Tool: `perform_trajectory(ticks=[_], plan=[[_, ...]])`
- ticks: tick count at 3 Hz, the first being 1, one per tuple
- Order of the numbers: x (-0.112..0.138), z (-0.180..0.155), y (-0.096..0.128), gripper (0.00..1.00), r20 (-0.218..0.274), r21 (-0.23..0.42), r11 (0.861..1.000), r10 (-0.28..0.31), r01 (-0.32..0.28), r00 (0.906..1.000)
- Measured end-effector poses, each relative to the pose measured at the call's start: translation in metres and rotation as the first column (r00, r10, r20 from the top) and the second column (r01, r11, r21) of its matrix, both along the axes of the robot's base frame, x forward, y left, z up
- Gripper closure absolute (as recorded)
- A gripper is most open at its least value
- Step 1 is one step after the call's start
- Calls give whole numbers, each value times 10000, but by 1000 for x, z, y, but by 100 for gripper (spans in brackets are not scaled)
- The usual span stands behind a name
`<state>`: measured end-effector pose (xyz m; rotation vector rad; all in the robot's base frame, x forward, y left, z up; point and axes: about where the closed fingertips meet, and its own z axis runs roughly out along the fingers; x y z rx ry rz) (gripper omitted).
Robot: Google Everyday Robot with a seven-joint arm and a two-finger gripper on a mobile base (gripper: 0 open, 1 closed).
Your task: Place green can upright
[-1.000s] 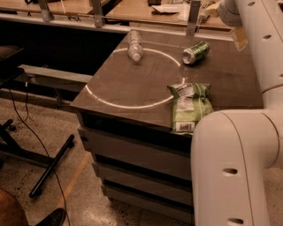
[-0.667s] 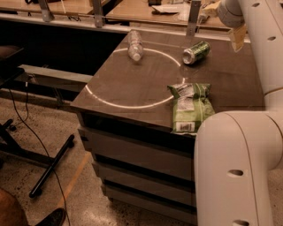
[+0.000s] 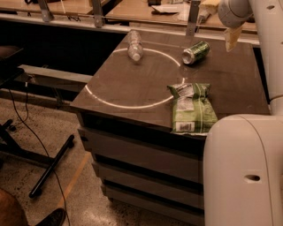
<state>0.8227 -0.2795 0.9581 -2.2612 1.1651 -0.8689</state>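
Note:
The green can (image 3: 195, 52) lies on its side at the back right of the dark table top (image 3: 132, 84), its silver top facing front-left, just outside the white circle painted on the table. My gripper (image 3: 206, 10) hangs at the top edge of the view, above and slightly behind the can, at the end of the white wrist (image 3: 234, 11). It is not touching the can.
A clear plastic bottle (image 3: 135, 45) lies on its side at the back left of the circle. A flat green snack bag (image 3: 192, 108) lies near the front right edge. My white arm body (image 3: 243, 172) fills the lower right. Wooden benches stand behind the table.
The wrist and gripper have shifted slightly to the left above the can. The can, bottle and bag have not moved.

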Motion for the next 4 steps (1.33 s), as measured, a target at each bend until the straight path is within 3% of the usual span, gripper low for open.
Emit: perform_trajectory(ticks=[1,2,4], plan=[[11,-1,2,0,339,-122,9999,-43,48,9994],[25,-7,0,0,597,-728,9969,-240,284,9979],[36,-45,-8,0,758,-1541,9867,-410,523,9963]])
